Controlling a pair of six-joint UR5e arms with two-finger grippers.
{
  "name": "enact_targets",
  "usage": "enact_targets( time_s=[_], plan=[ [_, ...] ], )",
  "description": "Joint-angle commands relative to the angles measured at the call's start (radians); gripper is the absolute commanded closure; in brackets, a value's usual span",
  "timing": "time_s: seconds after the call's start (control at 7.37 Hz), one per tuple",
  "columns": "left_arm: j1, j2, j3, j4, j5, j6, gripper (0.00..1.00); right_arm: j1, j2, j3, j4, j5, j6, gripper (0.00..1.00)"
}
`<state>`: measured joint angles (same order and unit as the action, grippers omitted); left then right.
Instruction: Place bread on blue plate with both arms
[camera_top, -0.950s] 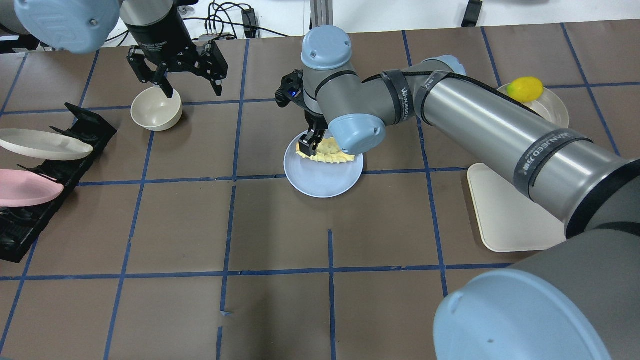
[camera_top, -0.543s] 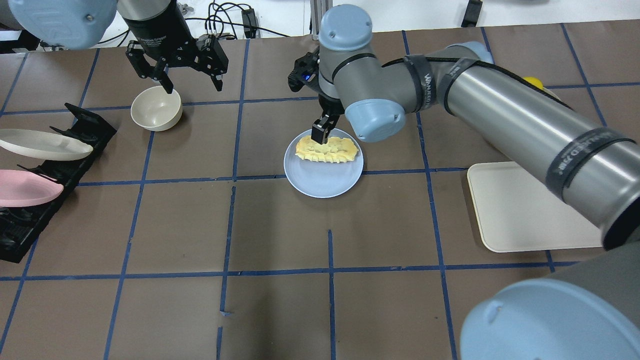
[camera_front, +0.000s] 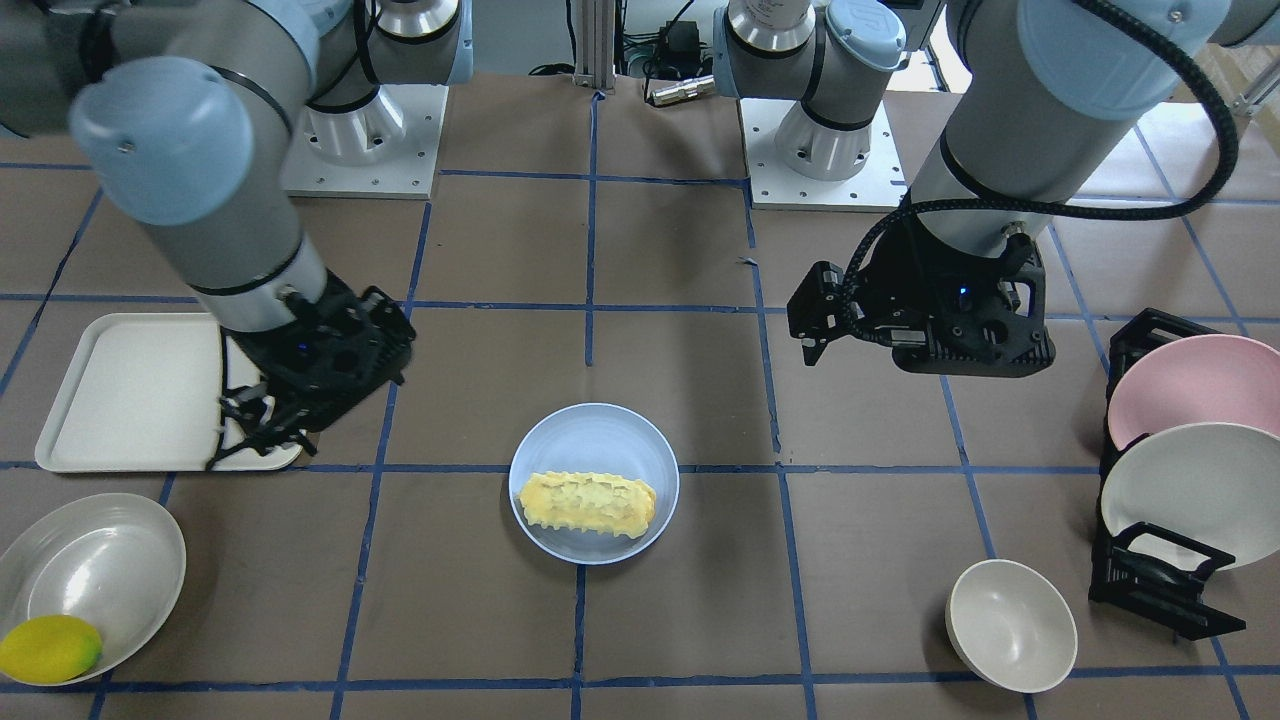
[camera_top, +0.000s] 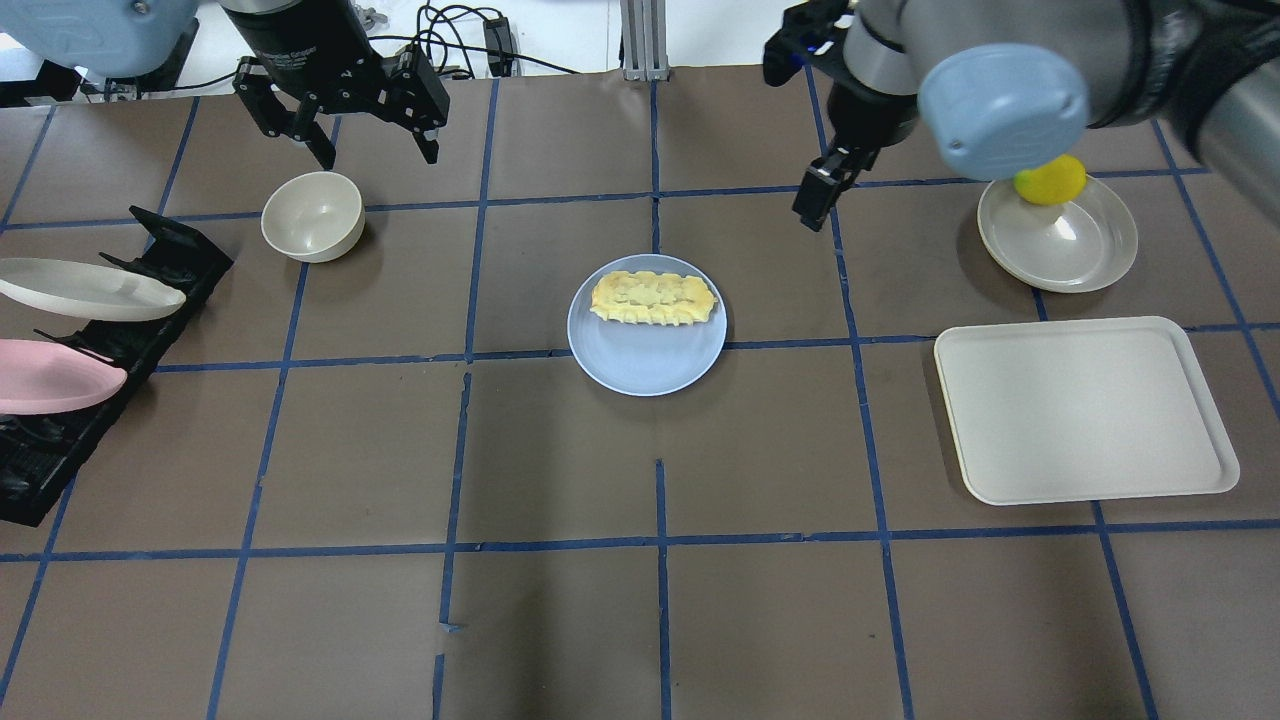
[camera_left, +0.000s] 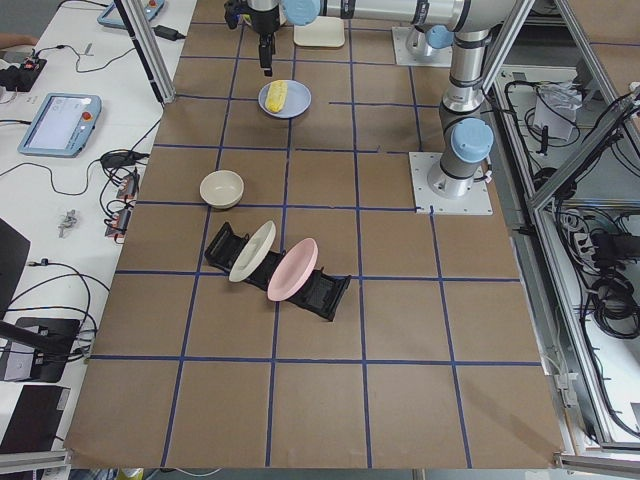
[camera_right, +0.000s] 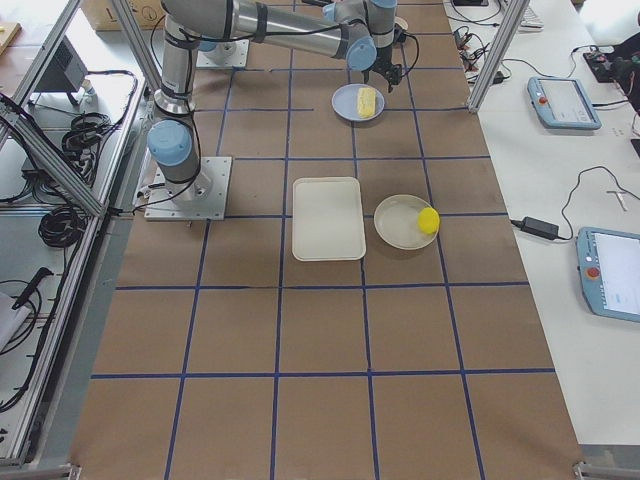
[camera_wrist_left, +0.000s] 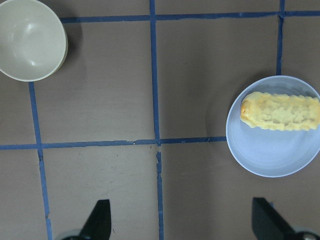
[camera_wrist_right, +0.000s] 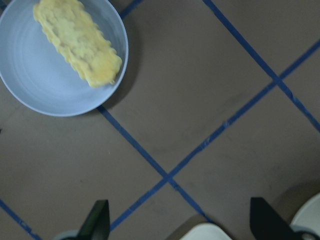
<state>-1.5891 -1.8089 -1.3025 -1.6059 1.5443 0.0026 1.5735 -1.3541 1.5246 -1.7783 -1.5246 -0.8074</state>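
Retracting: right arm is off the plate. One second ago the right gripper was down on the bread. Half a second ago it sat just above the bread. Now it's up and away at far right, close to the white dish holding the lemon.

Right wrist view shows both fingers spread wide with bare table between them, nothing held. So the release is done.

Bread location: flat on the blue plate, lying across the far half and inside the rim at both ends. No visible shift since the gripper lifted, so it didn't stick to the pads or drag. The plate also sits on the same spot by the tape cross.

Left gripper is far left, just beyond the cream bowl. It has barely moved sideways over the last second. Its fingers are wide apart and empty, and the left wrist cam agrees. It's well apart from the plate and touching nothing.

My read is that placement is effectively complete and what's left is both arms clearing out. The bread sits near the far rim, not centred, but it looks stable. Tray at near right is uninvolved.
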Motion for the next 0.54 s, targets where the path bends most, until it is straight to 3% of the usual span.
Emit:
enact_targets(
  time_s=[0.0,0.41],
  plan=[
    [0.000,-0.009,0.000,0.000,-0.003,-0.001,0.00,-0.159,-0.129,0.006,0.152,0.003,-0.093,0.00],
    [0.000,-0.012,0.000,0.004,-0.003,-0.001,0.00,-0.184,-0.207,0.009,0.229,-0.002,-0.085,0.00]
  ],
)
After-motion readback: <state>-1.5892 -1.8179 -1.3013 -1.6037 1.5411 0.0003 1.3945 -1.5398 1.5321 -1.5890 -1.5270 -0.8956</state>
